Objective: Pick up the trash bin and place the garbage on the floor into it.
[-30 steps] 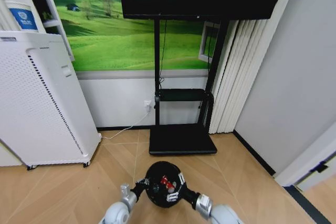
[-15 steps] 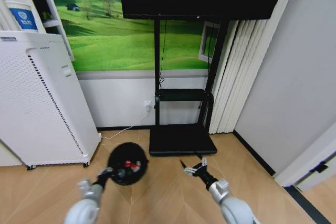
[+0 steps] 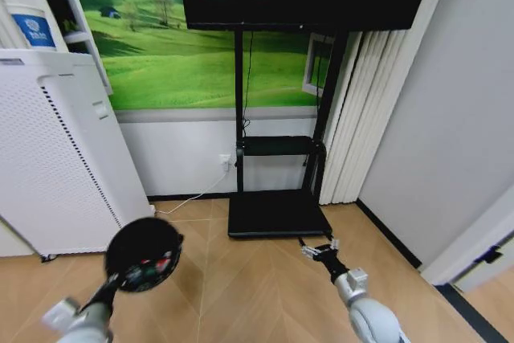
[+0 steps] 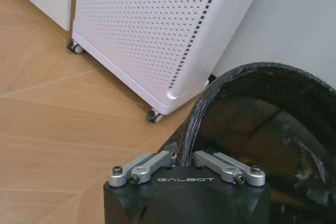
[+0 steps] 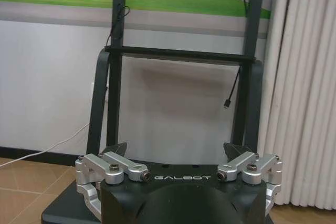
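My left hand [image 4: 185, 157] clamped on trash bin [image 3: 143, 255] rim, bin lifted beside the white air purifier [image 3: 56, 158], garbage [image 3: 150, 264] inside, my right hand [image 3: 320, 251] spread wide, empty, near the TV stand [image 3: 277, 213]

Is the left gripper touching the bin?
Touching. Left wrist view shows the left gripper shut on the bin rim, pinched between its fingers.

Bare floor [image 3: 257, 279] ahead; white appliance [image 3: 56, 158] and stand base [image 3: 277, 214] hem it.
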